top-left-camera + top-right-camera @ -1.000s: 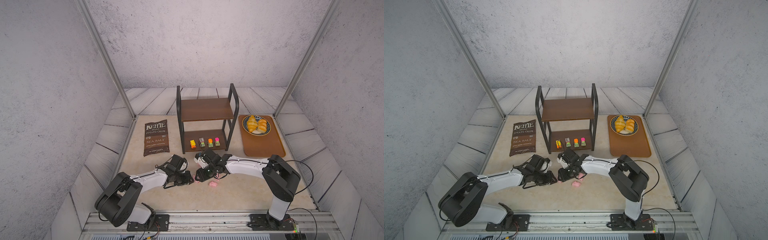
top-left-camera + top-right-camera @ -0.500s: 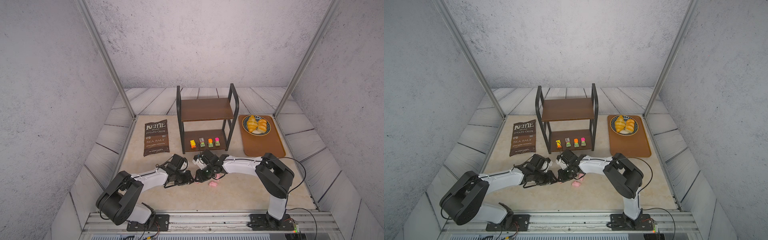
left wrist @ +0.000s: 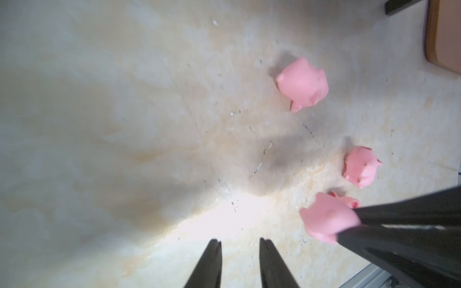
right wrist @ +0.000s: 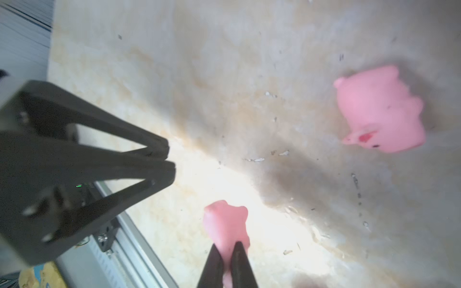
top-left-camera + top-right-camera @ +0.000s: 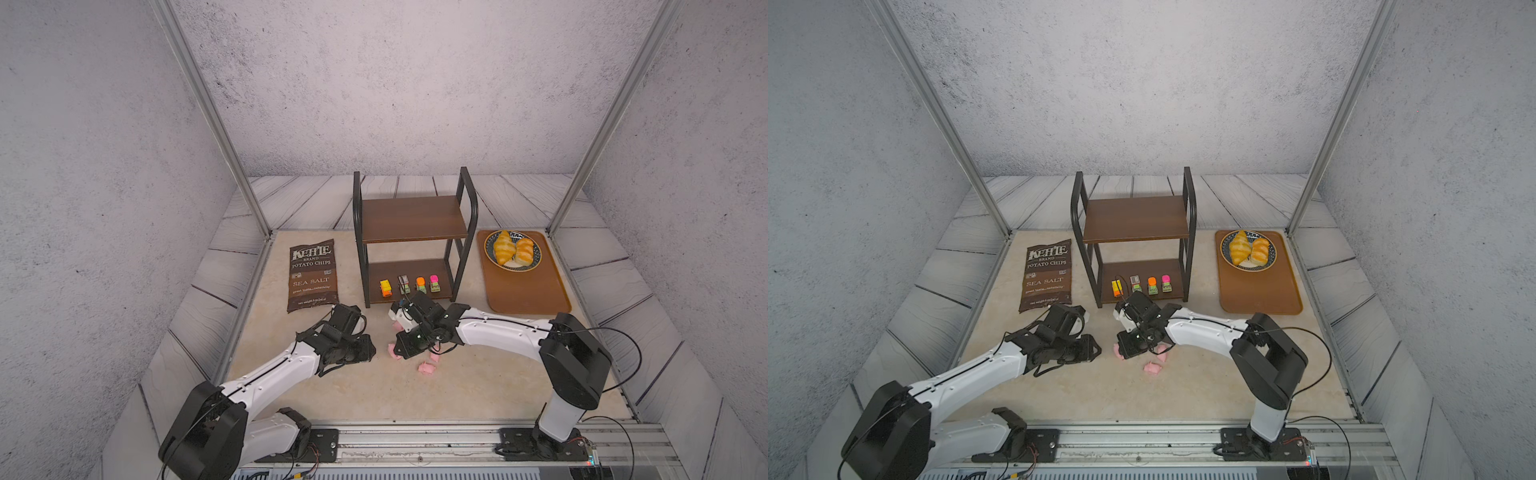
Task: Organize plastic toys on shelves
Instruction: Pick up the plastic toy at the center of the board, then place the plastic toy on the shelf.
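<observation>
Pigs (image 5: 427, 368) are lying loose on the table (image 5: 374, 399). I am pinching one pig (image 4: 224, 222) in my right tool (image 4: 228, 245), arm stretching low and flat; my left tool (image 3: 239, 241) is hovering alongside, slightly open, empty. Next I am expecting to lift it clear and reach to the shelves (image 5: 413, 216), trucks (image 5: 409, 286) already lining the lower board.

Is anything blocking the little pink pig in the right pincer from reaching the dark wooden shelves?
Nothing visible does. The right pincer grips the small pink plastic pig in front of the two-tier dark wood rack, whose open front faces it. Four toy trucks line the lower board's front edge; the top board carries nothing.
</observation>
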Robot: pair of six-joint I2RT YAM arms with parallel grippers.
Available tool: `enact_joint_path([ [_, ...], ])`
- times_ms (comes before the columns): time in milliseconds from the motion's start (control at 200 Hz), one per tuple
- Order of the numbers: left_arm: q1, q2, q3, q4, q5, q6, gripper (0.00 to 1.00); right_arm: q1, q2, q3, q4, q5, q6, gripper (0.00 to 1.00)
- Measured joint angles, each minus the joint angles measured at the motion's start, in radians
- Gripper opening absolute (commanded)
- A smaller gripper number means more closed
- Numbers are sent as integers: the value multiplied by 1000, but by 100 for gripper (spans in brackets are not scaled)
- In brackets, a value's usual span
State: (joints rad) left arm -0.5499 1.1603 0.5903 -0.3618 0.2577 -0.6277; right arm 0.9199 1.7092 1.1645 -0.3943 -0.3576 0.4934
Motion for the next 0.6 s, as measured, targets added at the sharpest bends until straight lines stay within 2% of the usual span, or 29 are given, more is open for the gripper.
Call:
enact_joint_path([
  [330,17,-88,19,-79,-94,24,34,-10,-179,273,-121,-31,-99,0],
  [601,18,-94,19,-87,-106,26,34,-101,-166,551,-183,-31,-96,0],
])
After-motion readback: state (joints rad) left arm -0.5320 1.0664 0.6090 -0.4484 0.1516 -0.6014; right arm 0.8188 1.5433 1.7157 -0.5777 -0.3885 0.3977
